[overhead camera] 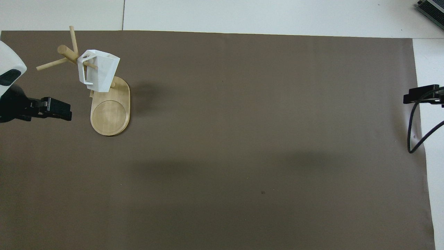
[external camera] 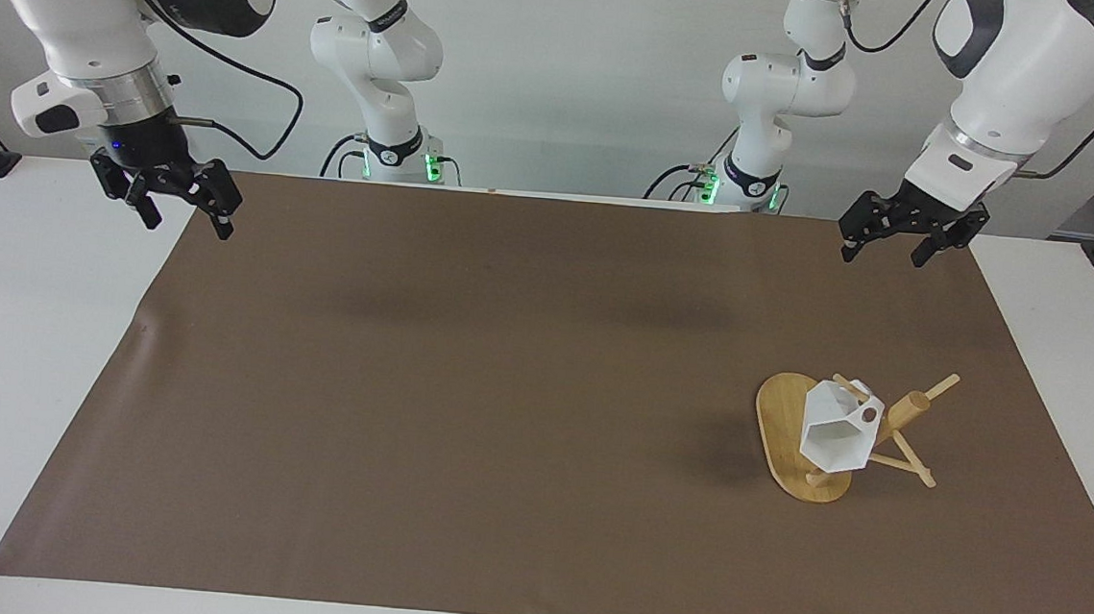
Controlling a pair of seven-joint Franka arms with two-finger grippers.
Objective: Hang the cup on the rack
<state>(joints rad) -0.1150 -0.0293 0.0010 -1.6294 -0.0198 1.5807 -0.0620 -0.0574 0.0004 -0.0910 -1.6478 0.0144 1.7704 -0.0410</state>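
The hanging itself looks finished, and the step in hand reads as the arms' retreat to rest; nothing further seems called for beyond keeping both arms clear of the rack.

Going left to right across the facing view: the right end effector [external camera: 181, 207] hangs at the upper left of the frame, over the edge of the brown mat [external camera: 464, 388] that covers the worktop [external camera: 26, 328]. Its fingers are spread apart and it holds nothing; this arm waits. The middle of the frame shows only mat. At the lower right stands the rack [external camera: 784, 430], on the left arm's end of the worktop, with the cup [external camera: 837, 433] hooked on one of its pegs by the handle. The cup is white and faceted, tilted so that its six-sided mouth faces the camera, and it hangs above the oval wooden base without resting on it. At the upper right, the left end effector [external camera: 883, 246] is up over the mat's edge, well apart from the rack, fingers spread and empty.
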